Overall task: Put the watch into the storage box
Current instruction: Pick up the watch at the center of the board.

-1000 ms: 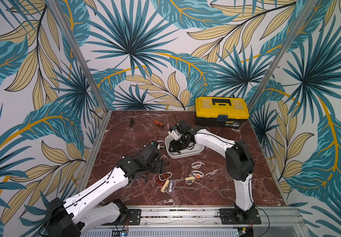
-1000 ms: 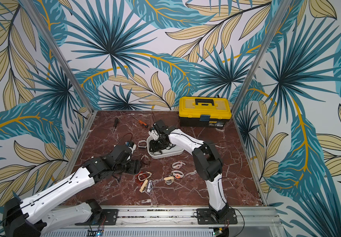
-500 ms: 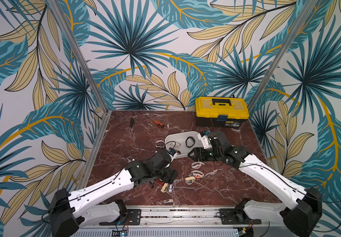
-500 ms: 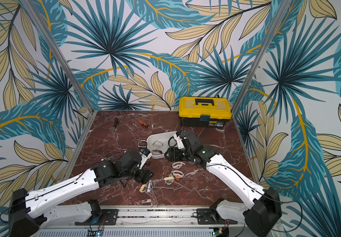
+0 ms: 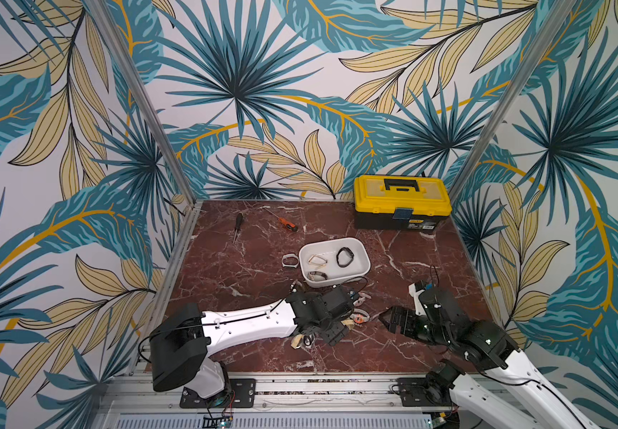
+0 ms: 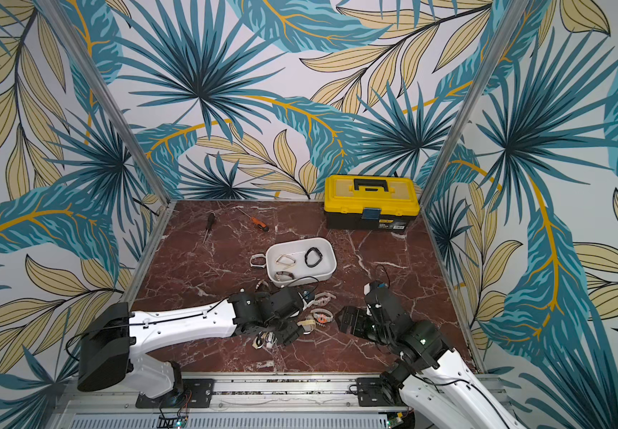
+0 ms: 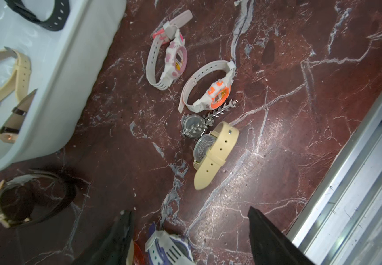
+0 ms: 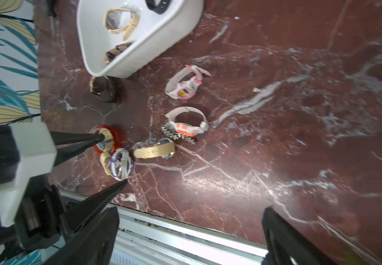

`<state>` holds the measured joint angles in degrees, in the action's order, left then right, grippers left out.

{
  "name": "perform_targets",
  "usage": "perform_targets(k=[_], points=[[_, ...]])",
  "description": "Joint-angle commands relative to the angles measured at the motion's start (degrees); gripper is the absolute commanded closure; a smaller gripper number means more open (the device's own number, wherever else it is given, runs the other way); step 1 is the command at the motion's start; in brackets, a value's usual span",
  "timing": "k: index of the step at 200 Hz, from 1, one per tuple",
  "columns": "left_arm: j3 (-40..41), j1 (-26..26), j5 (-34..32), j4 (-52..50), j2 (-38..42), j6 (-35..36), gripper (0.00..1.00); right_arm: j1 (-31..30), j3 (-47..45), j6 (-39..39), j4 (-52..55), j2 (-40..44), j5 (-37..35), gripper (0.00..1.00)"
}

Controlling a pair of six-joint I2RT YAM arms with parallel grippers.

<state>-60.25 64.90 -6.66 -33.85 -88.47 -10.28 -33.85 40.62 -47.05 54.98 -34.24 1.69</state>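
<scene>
Now, L fingers (image 7: pixel 268 236) apart, well above the table.

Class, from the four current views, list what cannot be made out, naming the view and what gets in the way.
1. Purple-and-white watch: left wrist view, cut off by the bottom edge.
2. Black watch in the storage box: left wrist view, cut by the top edge.
3. Brown-strapped watch: right wrist view, half hidden behind the storage box wall.
4. Toolbox contents: both top views, lid shut.
</scene>
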Motion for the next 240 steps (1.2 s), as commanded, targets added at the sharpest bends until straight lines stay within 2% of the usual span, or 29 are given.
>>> perform_targets(k=[1,17,66,89,124,149,201,240], points=[[-3.8,1.0,0.0,2.2,-1.8,2.2,0.19,-0.2,1.2,-2.4,9.0,2.7,-5.5,0.0],[-3.9,1.9,-0.2,2.9,-3.6,2.7,0.19,-0.2,0.9,-2.6,8.9,3.6,-5.8,0.0],[-5.1,4.6,-8.6,5.3,-8.1,3.2,0.2,-0.2,0.8,-2.0,7.7,2.7,-5.5,0.0],[-5.2,5.2,-12.4,7.3,-10.0,3.3,0.25,-0.2,0.5,-2.0,7.7,3.1,-5.1,0.0],[-5.6,5.3,-14.5,10.2,-12.1,4.1,0.36,-0.2,-0.7,-2.5,7.7,5.1,-4.8,0.0],[-6.0,5.4,-16.5,11.5,-12.7,4.6,0.5,-0.2,-1.3,-3.0,7.9,6.2,-5.0,0.0],[-7.0,5.3,-15.7,11.3,-14.9,5.8,0.88,-0.2,-2.5,-2.9,7.1,5.8,-4.7,0.0],[-7.0,5.3,-13.3,10.8,-14.9,5.8,0.93,-0.2,-2.8,-2.9,6.9,5.0,-5.2,0.0]])
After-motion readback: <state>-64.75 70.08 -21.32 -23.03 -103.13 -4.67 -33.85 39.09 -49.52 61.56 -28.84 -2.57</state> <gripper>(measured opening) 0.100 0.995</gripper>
